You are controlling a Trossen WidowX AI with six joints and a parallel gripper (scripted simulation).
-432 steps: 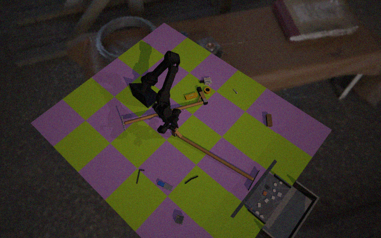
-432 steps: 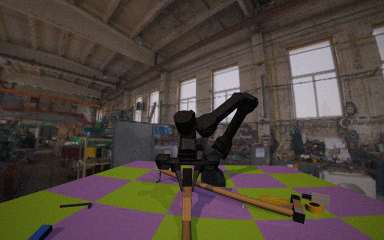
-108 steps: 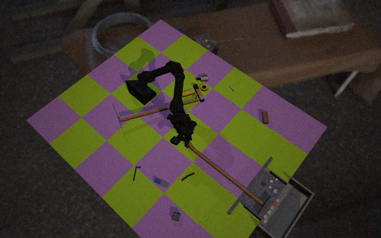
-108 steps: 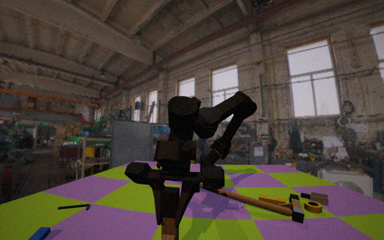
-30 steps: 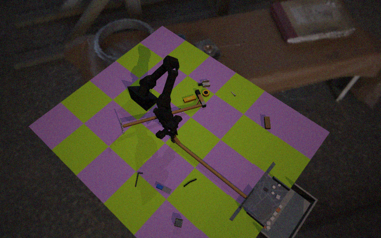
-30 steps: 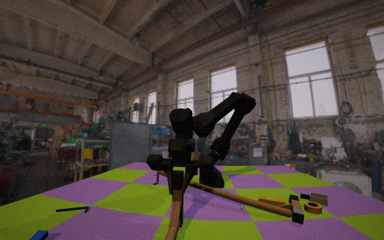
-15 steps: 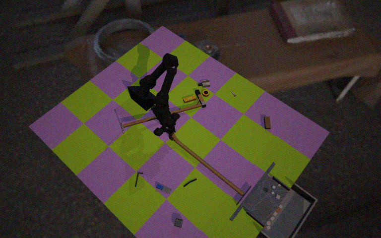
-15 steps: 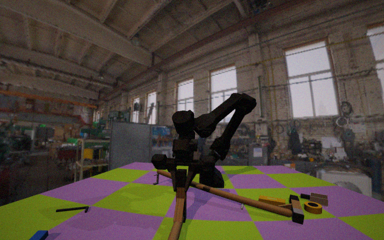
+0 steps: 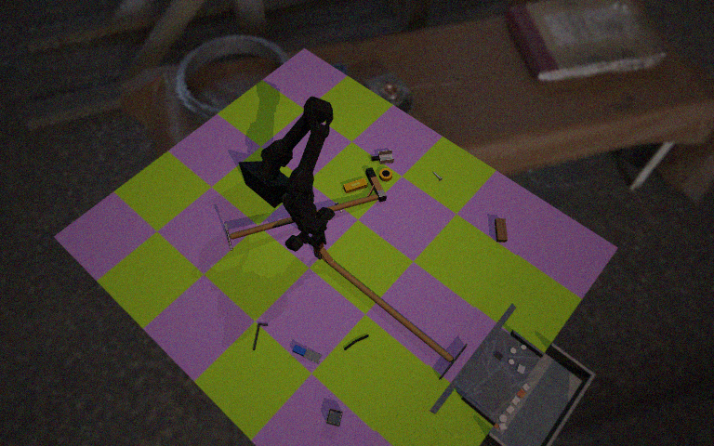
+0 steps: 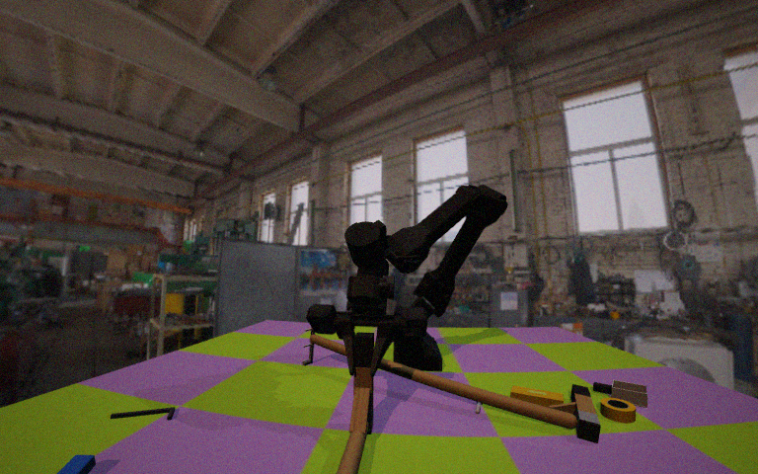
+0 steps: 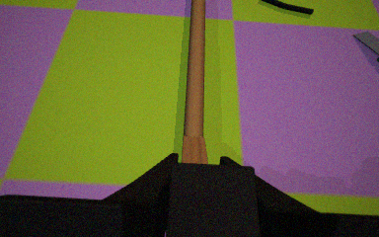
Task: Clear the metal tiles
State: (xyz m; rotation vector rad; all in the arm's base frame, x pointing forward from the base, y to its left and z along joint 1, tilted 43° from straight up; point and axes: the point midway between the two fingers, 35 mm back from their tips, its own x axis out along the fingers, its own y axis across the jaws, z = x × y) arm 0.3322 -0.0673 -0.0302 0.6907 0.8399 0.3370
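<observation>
My gripper (image 9: 319, 248) (image 10: 362, 361) (image 11: 198, 161) is shut on the near end of the long scraper's wooden handle (image 9: 387, 308) (image 10: 357, 416) (image 11: 195, 74). The handle runs low over the checkered table towards the steel bench plate (image 9: 482, 381). The scraper's dark blade (image 9: 454, 359) stands just short of the plate's near edge. Several small pale tiles (image 9: 511, 361) lie on the plate. Several more tiles (image 9: 509, 408) lie in the catch box (image 9: 552, 404) behind it.
A second long-handled tool (image 9: 291, 221) (image 10: 475, 394) lies across the table behind my arm. An orange block (image 9: 355, 185), a tape roll (image 9: 386, 174) (image 10: 617, 409), a brown block (image 9: 500, 229), a black strip (image 9: 355, 341) (image 11: 288, 6) and an L-shaped key (image 9: 256, 334) lie scattered. A grey rail (image 9: 506, 315) crosses the plate's near edge.
</observation>
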